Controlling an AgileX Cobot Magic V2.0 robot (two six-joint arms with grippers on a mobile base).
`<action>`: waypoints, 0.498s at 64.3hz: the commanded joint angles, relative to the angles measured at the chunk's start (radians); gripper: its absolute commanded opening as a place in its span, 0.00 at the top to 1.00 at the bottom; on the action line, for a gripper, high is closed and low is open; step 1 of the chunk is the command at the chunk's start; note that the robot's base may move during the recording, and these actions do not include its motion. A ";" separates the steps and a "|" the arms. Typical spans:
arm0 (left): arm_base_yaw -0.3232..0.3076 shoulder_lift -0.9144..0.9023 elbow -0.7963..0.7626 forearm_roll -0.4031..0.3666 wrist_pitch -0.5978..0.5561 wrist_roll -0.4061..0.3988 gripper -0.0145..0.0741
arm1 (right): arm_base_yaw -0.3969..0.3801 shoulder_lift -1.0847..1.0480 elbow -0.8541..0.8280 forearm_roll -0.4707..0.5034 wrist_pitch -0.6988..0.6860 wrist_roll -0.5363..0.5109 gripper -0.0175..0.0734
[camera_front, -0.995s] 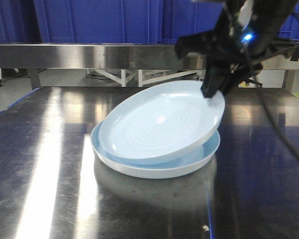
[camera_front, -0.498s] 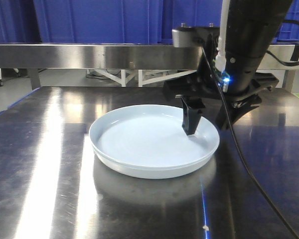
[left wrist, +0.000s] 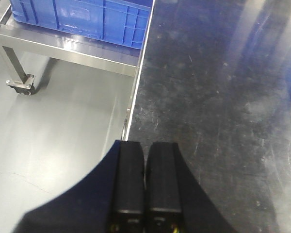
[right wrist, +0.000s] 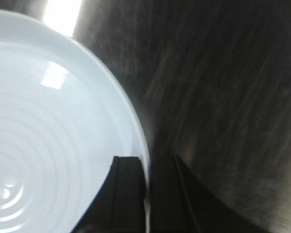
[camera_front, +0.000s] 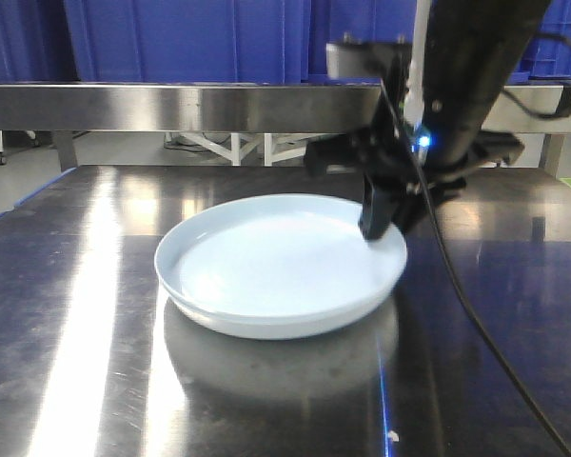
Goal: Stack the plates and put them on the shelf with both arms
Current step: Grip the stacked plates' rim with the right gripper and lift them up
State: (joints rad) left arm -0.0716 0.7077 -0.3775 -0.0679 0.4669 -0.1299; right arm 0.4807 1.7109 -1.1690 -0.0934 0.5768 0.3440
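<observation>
Where the plates point(camera_front: 276, 271) are lying: flat on the table point(camera_front: 76, 314), near its middle, nesting so closely that they are reading almost as one.
Right gripper point(camera_front: 379, 227): reaching down over the table at the plates' rim; fingers point(right wrist: 127, 187) are straddling that rim, one inside, one outside, pinching it in a narrow gap.
Left gripper point(left wrist: 145, 148): hovering above the table's edge, fingers pressing together, holding nothing.
Crate point(left wrist: 82, 19): blue, sitting on a wheeled steel rack point(left wrist: 63, 48) beyond the table's edge.
</observation>
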 commanded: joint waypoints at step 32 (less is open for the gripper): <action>-0.007 -0.005 -0.028 -0.008 -0.074 0.001 0.74 | -0.231 -0.618 0.190 -0.043 -0.182 -0.010 0.78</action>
State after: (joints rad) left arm -0.0716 0.7077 -0.3775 -0.0679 0.4662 -0.1299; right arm 0.3002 1.2039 -1.0118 -0.1216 0.4906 0.3368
